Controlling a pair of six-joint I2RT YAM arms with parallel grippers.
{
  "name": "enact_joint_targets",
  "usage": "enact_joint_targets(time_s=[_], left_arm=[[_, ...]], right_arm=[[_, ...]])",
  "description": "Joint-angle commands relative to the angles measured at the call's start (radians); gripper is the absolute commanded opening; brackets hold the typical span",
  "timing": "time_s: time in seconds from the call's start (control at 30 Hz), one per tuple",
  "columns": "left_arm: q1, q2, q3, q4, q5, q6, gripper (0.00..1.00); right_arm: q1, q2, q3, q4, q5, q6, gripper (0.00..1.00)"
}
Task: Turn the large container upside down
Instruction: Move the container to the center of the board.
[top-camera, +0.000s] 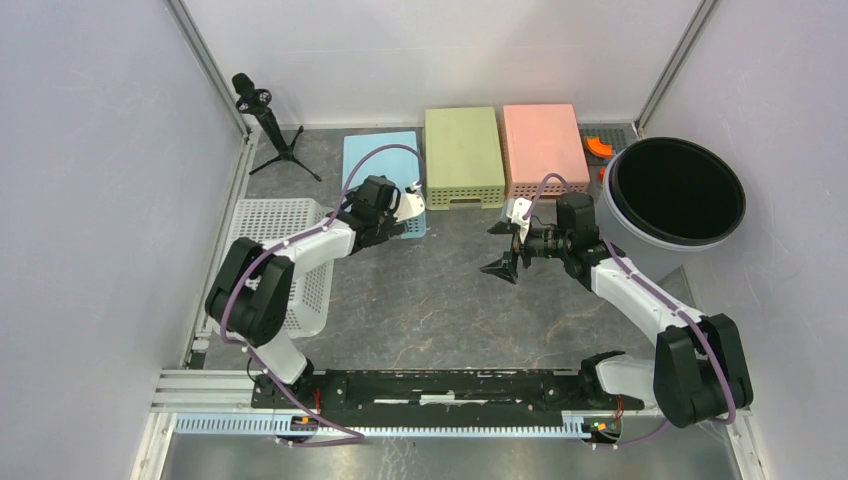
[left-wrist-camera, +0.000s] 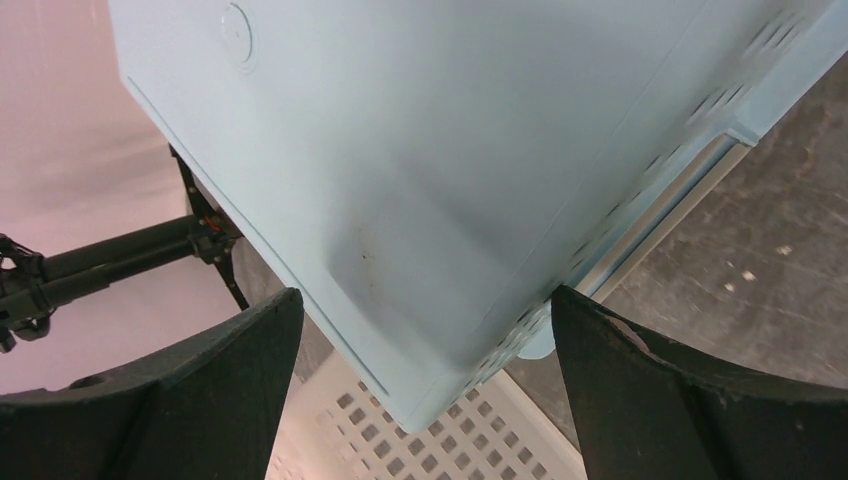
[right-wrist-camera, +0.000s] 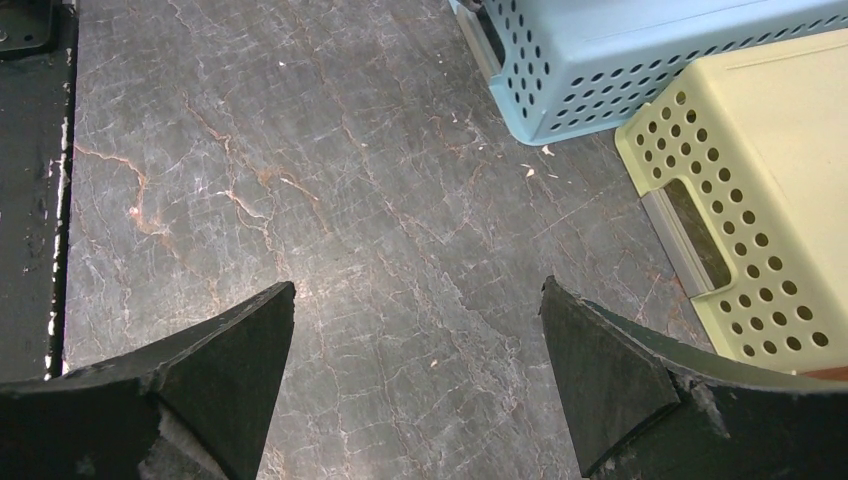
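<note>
The large container (top-camera: 640, 238) is a round grey tub with a black inside. It stands upright, mouth up, at the right of the table. My right gripper (top-camera: 505, 248) is open and empty, left of the tub and apart from it; in the right wrist view (right-wrist-camera: 418, 288) it hangs over bare table. My left gripper (top-camera: 400, 215) is open at the near left corner of an upturned blue basket (top-camera: 378, 165). In the left wrist view (left-wrist-camera: 425, 298) that basket's corner (left-wrist-camera: 420, 200) lies between the fingers; I cannot tell if they touch it.
A white basket (top-camera: 290, 260) lies at the left. A green basket (top-camera: 462, 155) and a pink basket (top-camera: 542, 148) lie upturned at the back. An orange object (top-camera: 598, 146) sits behind the tub. A black tripod (top-camera: 265, 115) stands back left.
</note>
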Motion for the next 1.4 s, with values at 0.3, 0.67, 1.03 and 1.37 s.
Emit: enact_joint_targets(time_s=[0.3, 0.67, 1.03, 1.37], left_arm=[[0.008, 0.140, 0.105, 0.212, -0.135, 0.163, 1.00], [0.044, 0.200, 0.171, 0.253, -0.155, 0.175, 1.00], [0.047, 0.232, 0.222, 0.232, -0.130, 0.143, 1.00], [0.047, 0.258, 0.250, 0.217, -0.128, 0.136, 1.00]], right_arm=[[-0.014, 0.026, 0.020, -0.005, 0.008, -0.028, 0.98], [-0.016, 0.063, 0.031, -0.010, 0.009, -0.033, 0.98], [-0.016, 0.070, 0.032, -0.011, 0.014, -0.033, 0.98], [-0.023, 0.065, 0.029, -0.050, -0.061, -0.103, 0.98]])
